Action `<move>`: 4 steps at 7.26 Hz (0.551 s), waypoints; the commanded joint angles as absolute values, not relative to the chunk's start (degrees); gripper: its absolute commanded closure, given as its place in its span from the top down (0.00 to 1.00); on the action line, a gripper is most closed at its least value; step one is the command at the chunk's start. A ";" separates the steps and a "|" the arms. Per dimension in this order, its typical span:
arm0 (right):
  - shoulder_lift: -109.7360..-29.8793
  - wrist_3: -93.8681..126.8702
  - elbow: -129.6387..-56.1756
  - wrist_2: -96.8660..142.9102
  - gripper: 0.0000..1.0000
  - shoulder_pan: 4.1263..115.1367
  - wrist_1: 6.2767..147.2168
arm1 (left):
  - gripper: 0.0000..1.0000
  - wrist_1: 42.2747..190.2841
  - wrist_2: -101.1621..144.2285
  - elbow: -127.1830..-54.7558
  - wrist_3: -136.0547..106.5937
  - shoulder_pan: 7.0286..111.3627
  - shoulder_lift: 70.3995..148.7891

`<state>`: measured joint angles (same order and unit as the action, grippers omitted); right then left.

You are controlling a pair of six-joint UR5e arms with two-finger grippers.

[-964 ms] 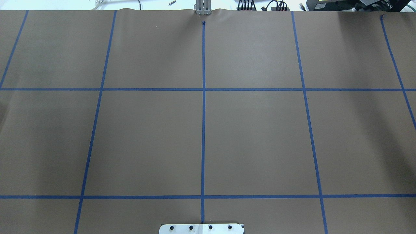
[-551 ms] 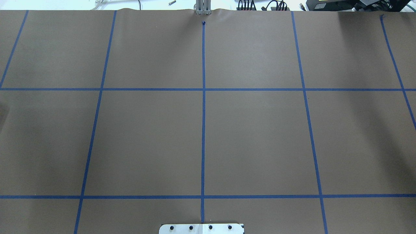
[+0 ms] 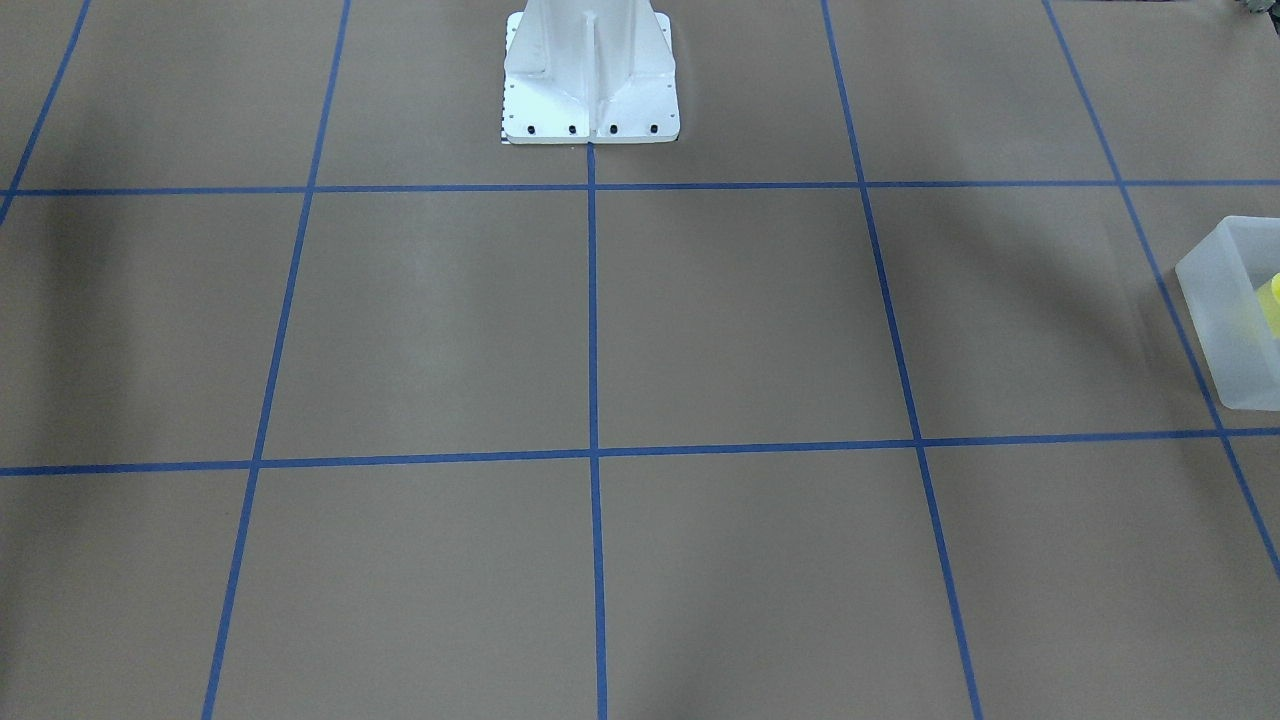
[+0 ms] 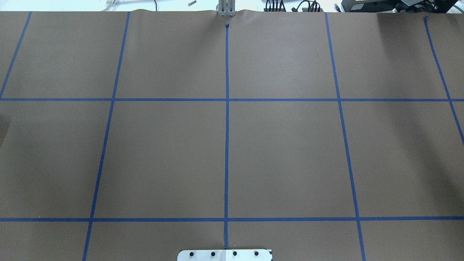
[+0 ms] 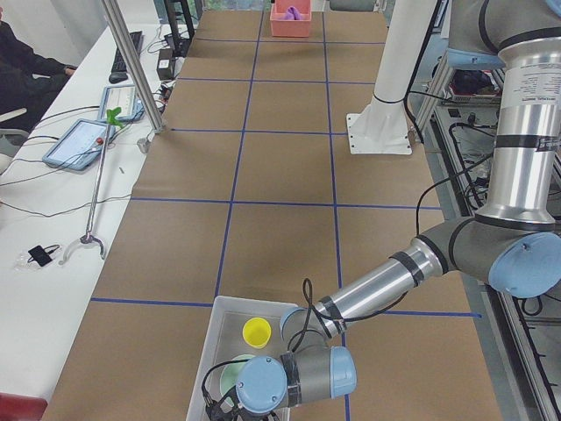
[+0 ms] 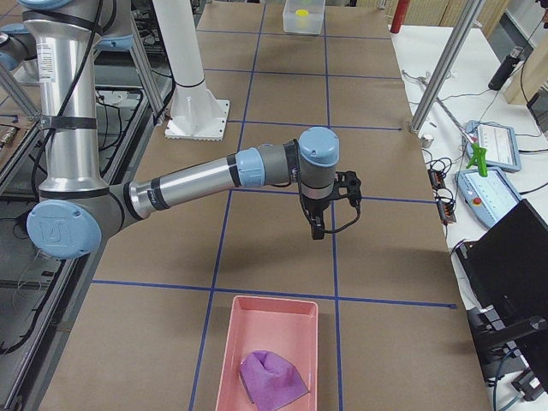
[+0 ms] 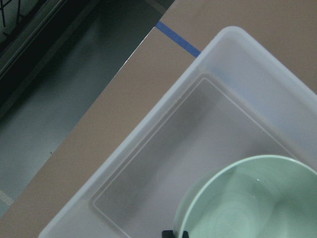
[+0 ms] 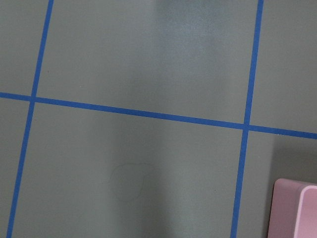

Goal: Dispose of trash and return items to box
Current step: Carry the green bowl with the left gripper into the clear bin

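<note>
The frosted white box (image 5: 216, 340) stands at the table's left end; it also shows in the front view (image 3: 1232, 320) and far off in the exterior right view (image 6: 302, 19). The yellow cup (image 5: 257, 331) stands upright inside it. My left gripper (image 7: 176, 233) holds a pale green bowl by its rim over the box; only two dark fingertips show, close together, with the rim between them. My right gripper (image 6: 318, 228) hangs above bare table beyond the pink bin; it is open.
A pink bin (image 6: 270, 347) holding a crumpled purple cloth (image 6: 272, 377) sits at the table's right end, its corner in the right wrist view (image 8: 297, 208). The white robot base (image 3: 590, 80) stands at the robot's edge. Brown paper with blue tape lines (image 4: 227, 127) covers the table.
</note>
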<state>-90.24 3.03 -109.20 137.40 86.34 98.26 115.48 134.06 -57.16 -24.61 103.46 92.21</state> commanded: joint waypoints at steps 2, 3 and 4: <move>-90.53 4.13 -109.25 137.64 1.00 86.22 98.26 | 0.66 118.39 133.86 -56.78 -24.61 103.27 92.37; -90.53 4.04 -109.16 136.85 1.00 86.22 98.26 | 0.98 118.74 133.86 -56.78 -24.61 103.27 92.37; -90.88 3.96 -109.16 136.67 1.00 86.22 98.26 | 0.99 119.09 133.77 -57.82 -24.61 103.27 92.37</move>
<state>-90.59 4.01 -109.20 137.07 86.22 98.26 118.60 133.84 -57.00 -24.61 103.29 92.37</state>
